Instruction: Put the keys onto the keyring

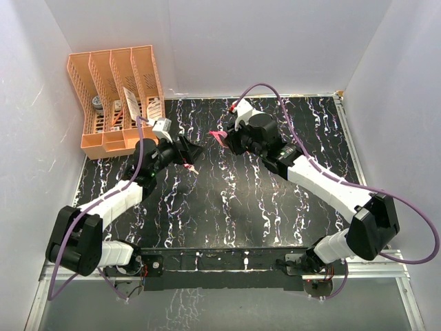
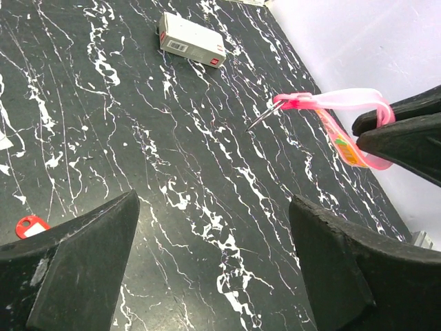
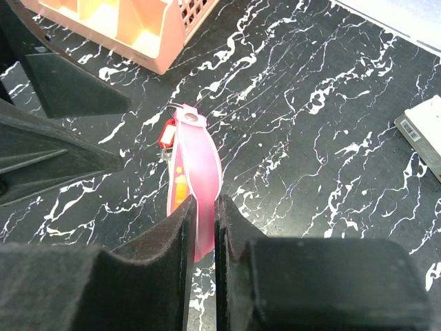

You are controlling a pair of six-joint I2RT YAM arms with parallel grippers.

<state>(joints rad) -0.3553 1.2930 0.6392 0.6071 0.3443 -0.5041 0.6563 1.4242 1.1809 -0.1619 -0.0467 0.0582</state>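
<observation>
Tool on the right arm, the right tool (image 3: 203, 227), was closed tight on the near end of the keyring (image 3: 194, 165), gripping its pink tag. The tag extended ahead of the fingertips, with the thin metal ring at its far end held above the table (image 3: 310, 172). The left tool (image 2: 213, 234) stood wide open and held nothing, with the ring ahead of it. The red key (image 2: 31, 225) lay flat on the table just beside one left-tool finger. A white box (image 2: 191, 40) lay well beyond.
</observation>
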